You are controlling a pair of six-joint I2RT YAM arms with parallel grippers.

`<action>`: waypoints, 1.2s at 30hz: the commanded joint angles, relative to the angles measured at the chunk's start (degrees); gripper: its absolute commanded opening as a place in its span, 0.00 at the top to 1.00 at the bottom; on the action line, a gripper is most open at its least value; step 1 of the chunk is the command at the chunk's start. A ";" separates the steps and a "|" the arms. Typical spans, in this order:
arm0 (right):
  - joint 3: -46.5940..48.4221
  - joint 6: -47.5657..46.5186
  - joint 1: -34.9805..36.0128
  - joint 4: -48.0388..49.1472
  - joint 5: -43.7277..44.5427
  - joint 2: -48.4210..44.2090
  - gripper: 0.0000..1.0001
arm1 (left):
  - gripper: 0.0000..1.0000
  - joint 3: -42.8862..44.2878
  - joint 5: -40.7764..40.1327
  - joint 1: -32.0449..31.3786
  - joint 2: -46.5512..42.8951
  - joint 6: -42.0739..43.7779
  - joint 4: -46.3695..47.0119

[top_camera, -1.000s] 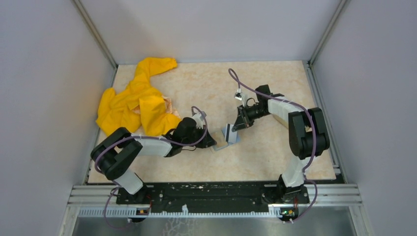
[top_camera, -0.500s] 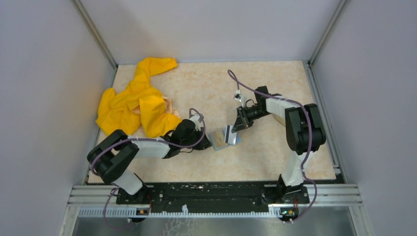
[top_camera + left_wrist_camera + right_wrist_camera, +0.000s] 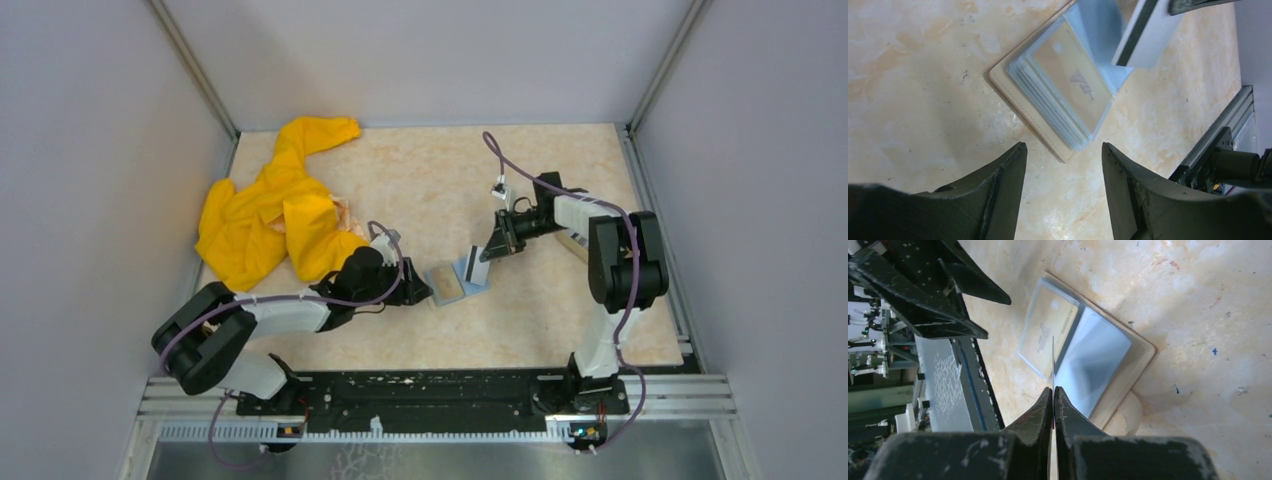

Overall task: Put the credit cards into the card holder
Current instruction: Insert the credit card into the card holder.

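Left wrist view: the card holder [image 3: 1035,107] lies open and flat near the middle of the desk [image 3: 913,75], a tan border around stacked clear sleeves. A gold card [image 3: 1075,80] already sits in the top sleeve of one half, while the other half's top sleeve looks pale blue and empty. Just above that half hangs a striped card [image 3: 1148,35], white with a dark band, tilted steeply and pinched at its upper end by the right jaws, which are pressed together on it. The left jaws stand apart with nothing between them, low over the desk just beside the holder's near edge. The step in hand looks like sliding this card in. Next, its lower edge probably has to meet a sleeve mouth squarely, perhaps with the left jaws steadying the holder. Counted: one holder, two cards in view, two arms, and one yellow cloth [image 3: 275,210] heaped at the far left.
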 commanded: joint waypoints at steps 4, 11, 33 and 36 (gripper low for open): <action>1.63 -0.32 0.14 -0.11 -5.22 0.48 1.00 | 0.35 3.28 -5.12 0.41 3.89 -4.99 -4.89; 1.21 0.95 0.62 1.11 -5.06 2.73 1.00 | 0.33 5.58 -4.08 0.44 8.18 -5.22 -5.94; -0.03 4.84 3.74 3.69 -4.22 6.95 1.00 | 0.51 15.30 -9.37 1.21 18.49 1.78 -15.06; -1.69 8.57 3.46 6.76 -2.97 5.47 1.00 | 0.55 16.78 -9.77 1.61 19.36 3.28 -16.48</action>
